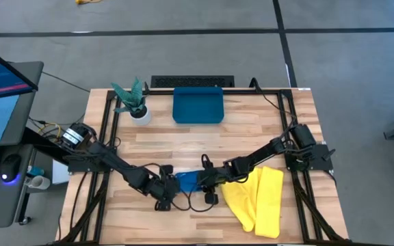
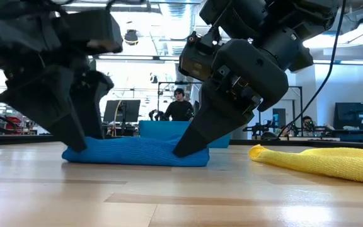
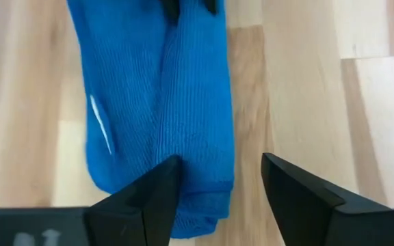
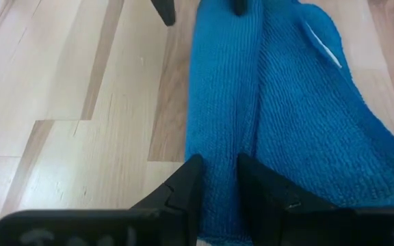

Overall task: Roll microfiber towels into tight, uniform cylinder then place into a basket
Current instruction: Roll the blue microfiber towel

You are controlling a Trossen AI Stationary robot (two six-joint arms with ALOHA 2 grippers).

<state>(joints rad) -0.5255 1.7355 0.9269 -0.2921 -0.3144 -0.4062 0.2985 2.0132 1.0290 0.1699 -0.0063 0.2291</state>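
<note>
The soft, light, limp blue microfiber towel (image 1: 188, 180), loosely rolled well short of the shallow teal plastic basket (image 1: 198, 106), was pinched at one end by the right gripper (image 4: 216, 179), best regripped there, while the left gripper (image 3: 219, 179) stood open at its other end.

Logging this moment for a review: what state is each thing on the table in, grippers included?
blue towel: partly rolled, lying flat on the table between both grippers.
yellow towel: loosely folded, unrolled, untouched.
basket: holds no towel.
plant pot: upright beside the basket.
left gripper: open, one finger on the blue towel's end.
right gripper: fingers close together, pinching the blue towel's fold.
</note>
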